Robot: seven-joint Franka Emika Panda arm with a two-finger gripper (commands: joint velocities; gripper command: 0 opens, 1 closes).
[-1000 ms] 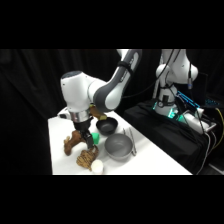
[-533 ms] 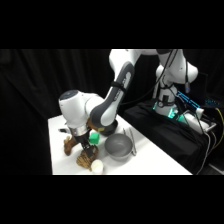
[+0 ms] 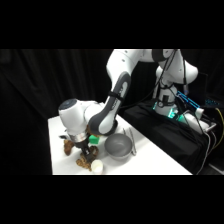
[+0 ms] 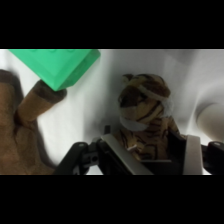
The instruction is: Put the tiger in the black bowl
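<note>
Silver-grey metal fingers on my black two-finger gripper (image 4: pixel 151 156) are spread apart right now, one on each side of the small tan-orange striped plush tiger (image 4: pixel 142 117), which lies on the white table (image 4: pixel 100 105) between them. I'd say they bracket its lower body but haven't clamped yet, though contact is hard to judge from the wrist cam. Moving outward: just beside the tiger on one side there's a bright green block (image 4: pixel 57 65) with the paw of a larger dark brown plush animal (image 4: pixel 22 125) poking up under it, and on the other side a pale rounded object (image 4: pixel 210 115) at the edge of view, can't tell what it is. From the side cam the gripper (image 3: pixel 82 149) is down low at the near-left corner of the table, right in that little cluster of toys, with the big matte grey metal bowl (image 3: pixel 119 146) sitting near it to the right. Honestly I can't spot the small glossy black bowl anywhere; the arm probably blocks it. So progress-wise: lined up for the grab, nothing lifted. The squeeze, lift, carry to the bowl and drop are all left.
</note>
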